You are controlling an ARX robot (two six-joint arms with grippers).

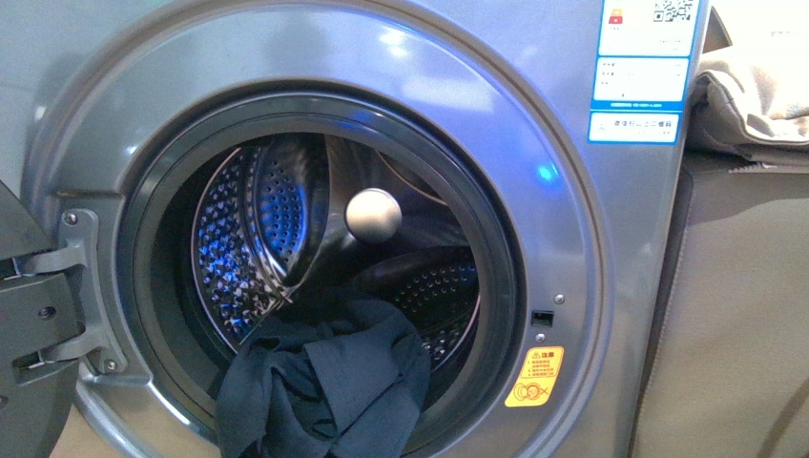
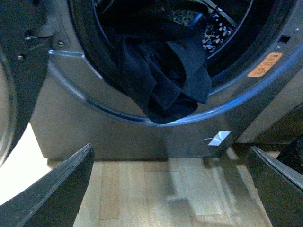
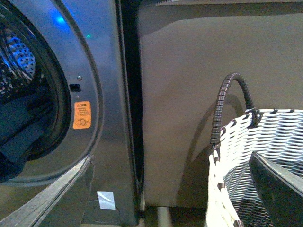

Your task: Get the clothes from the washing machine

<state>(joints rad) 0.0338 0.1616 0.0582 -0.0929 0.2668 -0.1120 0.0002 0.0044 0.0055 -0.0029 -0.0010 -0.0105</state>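
The grey washing machine [image 1: 572, 239] fills the front view, its porthole door swung open at the left. Dark navy clothes [image 1: 324, 382] lie bunched in the bottom of the perforated drum and spill over the rim of the mouth. In the left wrist view the clothes [image 2: 163, 75] hang over the door seal, and my left gripper [image 2: 173, 189] is open below them, above the wooden floor, holding nothing. My right gripper [image 3: 175, 189] is open beside the machine's right side [image 3: 104, 71], empty. A strip of the clothes [image 3: 19, 127] shows in that view. Neither gripper appears in the front view.
A grey-white woven basket [image 3: 265, 156] with a dark handle stands to the right of the machine, against a brown panel [image 3: 199, 94]. The open door [image 1: 29, 324] and hinge are at the left. Beige fabric [image 1: 754, 95] lies on top at the right. Wooden floor [image 2: 165, 189] below.
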